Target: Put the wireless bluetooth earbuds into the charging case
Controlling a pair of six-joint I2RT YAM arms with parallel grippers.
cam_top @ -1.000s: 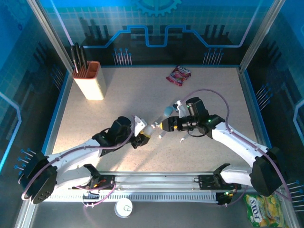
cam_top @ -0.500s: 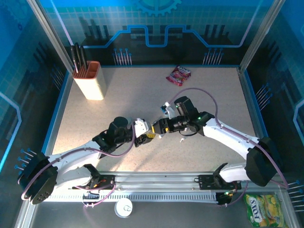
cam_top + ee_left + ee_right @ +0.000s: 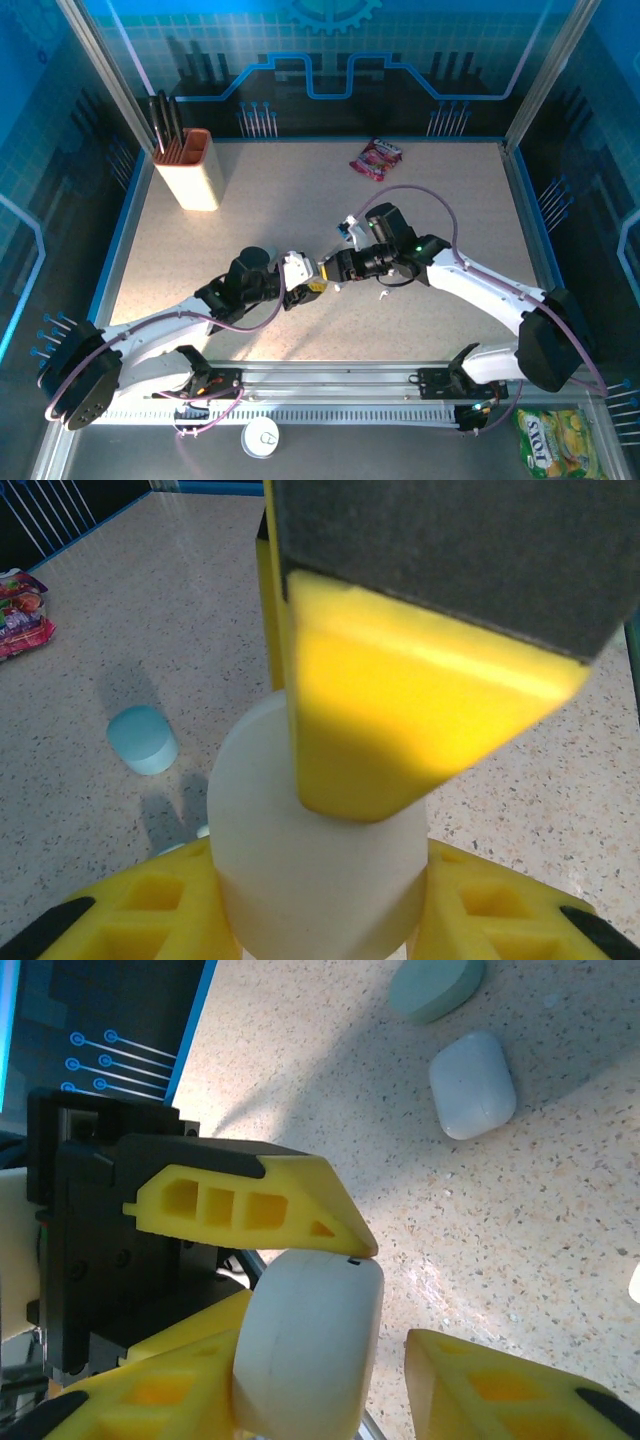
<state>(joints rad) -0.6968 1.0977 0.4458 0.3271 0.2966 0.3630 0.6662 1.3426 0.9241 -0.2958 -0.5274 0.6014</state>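
A white charging case [image 3: 310, 880] is clamped between the left fingers [image 3: 150, 905] – the right fingers [image 3: 490, 1385] are set partly open around it. Two earbuds are seen on the table [image 3: 300, 200] nearby.

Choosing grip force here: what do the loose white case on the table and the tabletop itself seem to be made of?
The white case is likely moulded plastic with a smooth satin finish: rounded edges, a soft sheen, no grain. The tabletop looks like speckled laminate or stone-effect composite, matte: fine dark flecks on beige, little glare. The look leaves open which of the two it is.
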